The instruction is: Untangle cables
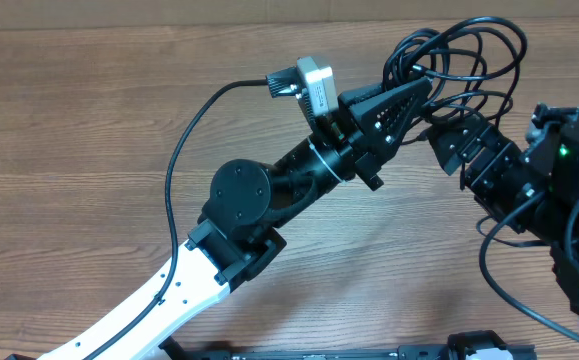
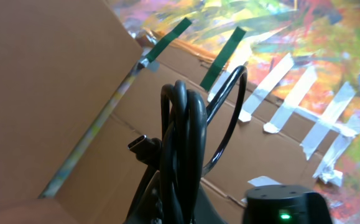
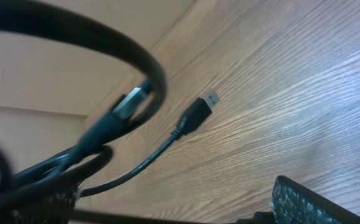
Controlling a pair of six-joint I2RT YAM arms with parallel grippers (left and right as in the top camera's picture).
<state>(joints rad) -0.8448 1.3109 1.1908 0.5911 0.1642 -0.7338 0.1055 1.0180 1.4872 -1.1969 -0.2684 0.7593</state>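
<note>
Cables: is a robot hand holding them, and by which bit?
The left gripper pinches the cables where their loops bunch together. The right gripper looks open, with strands only passing beside it.

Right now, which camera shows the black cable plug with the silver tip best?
The right wrist view: the black, silver-tipped plug shows sharp against the wooden table. Overhead shows only the looped black cables; the left wrist view shows one dark plug, maybe another.
</note>
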